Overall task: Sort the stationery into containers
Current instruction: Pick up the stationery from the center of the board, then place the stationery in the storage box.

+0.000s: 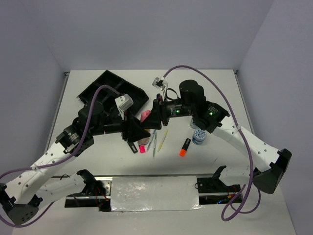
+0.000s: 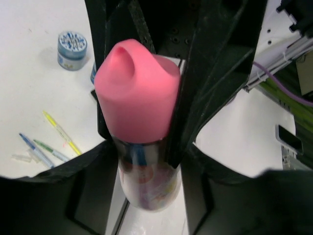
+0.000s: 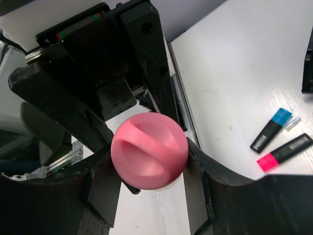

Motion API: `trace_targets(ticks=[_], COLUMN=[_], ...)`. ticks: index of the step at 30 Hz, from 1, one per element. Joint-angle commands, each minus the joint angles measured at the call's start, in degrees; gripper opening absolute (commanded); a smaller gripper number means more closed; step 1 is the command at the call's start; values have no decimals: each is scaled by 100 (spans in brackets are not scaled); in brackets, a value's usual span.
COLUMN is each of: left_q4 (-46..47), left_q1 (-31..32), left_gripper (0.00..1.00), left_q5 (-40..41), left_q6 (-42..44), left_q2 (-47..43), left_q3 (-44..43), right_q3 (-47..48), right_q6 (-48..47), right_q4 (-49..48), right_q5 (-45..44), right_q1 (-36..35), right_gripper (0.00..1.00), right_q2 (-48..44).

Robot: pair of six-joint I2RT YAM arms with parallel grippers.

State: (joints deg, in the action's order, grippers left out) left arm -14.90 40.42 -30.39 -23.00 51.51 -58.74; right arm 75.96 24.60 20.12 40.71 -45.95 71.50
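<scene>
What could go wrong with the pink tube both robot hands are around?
The pink-capped tube sits between both grippers: the left gripper at its body, the right gripper at its cap. If one lets go too early, it may fall among the pens. If both pull, the cap might pop off.

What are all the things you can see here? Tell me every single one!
tray: one, black, far left of table
tube: one, pink cap, between both end effectors
tubs: two, blue, right of middle, one half-hidden
blue highlighter: one, middle
pink highlighter: one, beside the blue one
orange highlighter: one, near the tubs
pens: three, yellow, blue, green, middle
table: one, white
left end effector: black, closing on tube's body
right end effector: black, shut on tube's cap
</scene>
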Motion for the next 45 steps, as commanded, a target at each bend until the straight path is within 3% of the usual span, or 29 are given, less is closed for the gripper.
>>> trace_targets(ticks=[1,2,3,6,11,13,14,16,17,18,19,20,21,22,28,31,35,38,42,45], left_q4=[461,479,514,523,444,382,373,312,294,259,216,206,198,189,-22,-364,-1058,-1278,-1333,-1236], left_q1=[-8,-8,0,0,0,-8,-8,-8,-8,-8,-8,0,-8,-8,-8,-17,-218,-902,-2543,-3091], left_gripper=[58,54,43,24,27,6,0,0,0,0,0,0,0,0,0,0,0,0,0,0], left_q5=[130,121,52,16,104,112,130,235,279,349,428,594,657,692,1043,1982,3274,3864,4007,4471], left_q6=[59,68,59,50,103,121,121,147,156,165,147,138,147,138,156,69,-248,-686,-1477,-1995], left_q2=[-79,-88,-88,-97,-80,-44,-35,-53,-88,-114,-149,-219,-255,-281,-291,-63,570,982,1756,2660], left_q3=[-138,-138,-120,-111,-111,-129,-129,-129,-138,-138,-138,-120,-120,-120,-260,-470,-901,-1112,-1517,-2026], right_q3=[-55,-73,-90,-90,-205,-266,-292,-319,-328,-363,-389,-415,-477,-529,-1013,-1320,-2075,-1963,-1743,-1760], right_q6=[317,361,413,432,511,537,554,563,572,581,607,607,607,633,1152,1213,1767,1514,951,678], right_q4=[-684,-754,-842,-895,-1071,-1168,-1194,-1273,-1308,-1361,-1379,-1388,-1397,-1432,-1933,-1985,-2785,-2095,-1108,-703], right_q5=[279,315,384,359,368,324,324,341,333,324,202,105,-18,-158,-467,-766,-345,-484,-1108,-1381], right_q1=[-72,-72,-80,-80,-72,-72,-72,-72,-80,-72,-63,-63,-19,33,630,1077,1948,2292,2328,2345], right_gripper=[13,13,13,13,13,13,13,15,20,41,53,77,93,100,100,100,100,100,100,100], right_q2=[-304,-304,-286,-278,-339,-383,-409,-436,-453,-471,-488,-541,-576,-611,-892,-1251,-1832,-2149,-2325,-2395])
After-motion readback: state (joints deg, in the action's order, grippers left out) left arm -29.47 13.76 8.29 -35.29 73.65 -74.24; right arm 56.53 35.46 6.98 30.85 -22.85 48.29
